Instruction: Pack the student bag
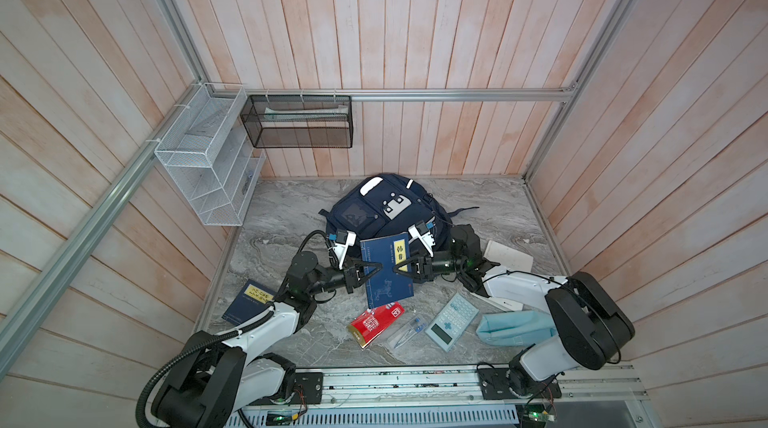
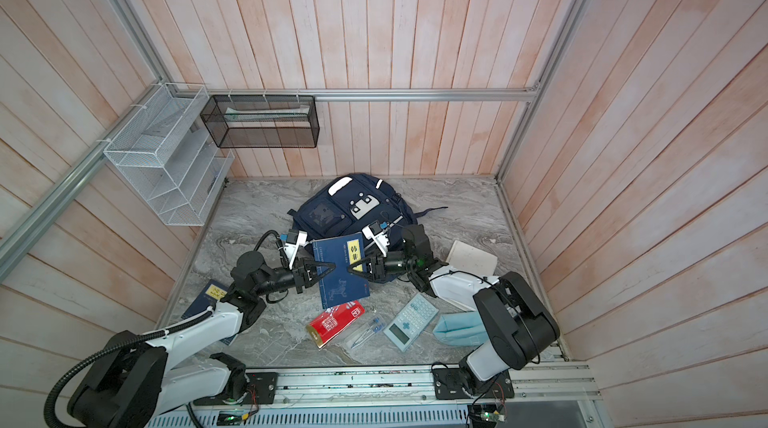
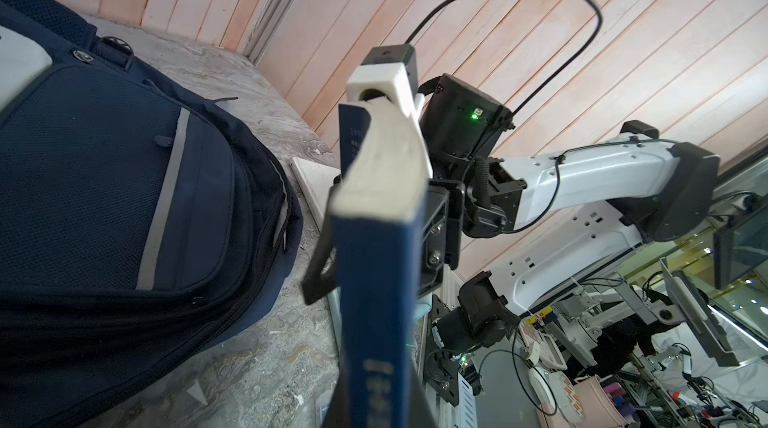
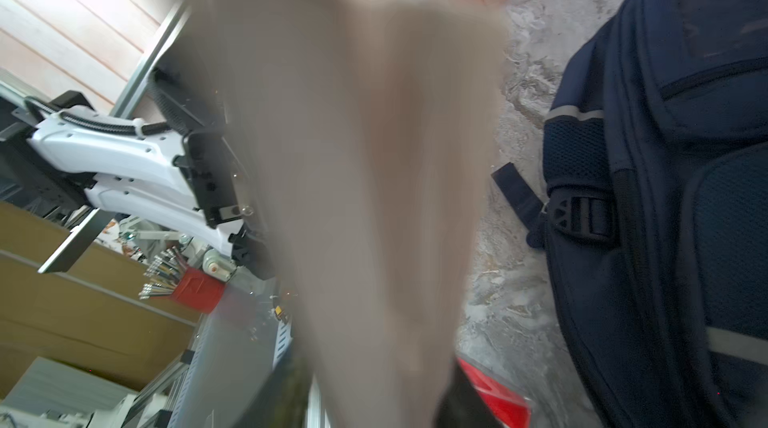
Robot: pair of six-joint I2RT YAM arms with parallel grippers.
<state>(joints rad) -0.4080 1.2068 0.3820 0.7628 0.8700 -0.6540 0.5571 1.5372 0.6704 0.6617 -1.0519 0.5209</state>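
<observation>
Nearer than the blue book [image 1: 388, 290], the left arm [image 1: 268, 322] and right arm [image 1: 519, 286] rise from the rail [image 1: 395, 380], elbows bent outward, forearms turned inward to face each other. They meet at the book, held aslant, cover toward the rail, above the table [image 1: 291, 218]. The left gripper [image 1: 372, 270] is clamped on its spine side. The right gripper [image 1: 402, 268] straddles its page edge, and whether its fingers press cannot be told. Just beyond the book lies the student bag [image 1: 374, 207], front up.
</observation>
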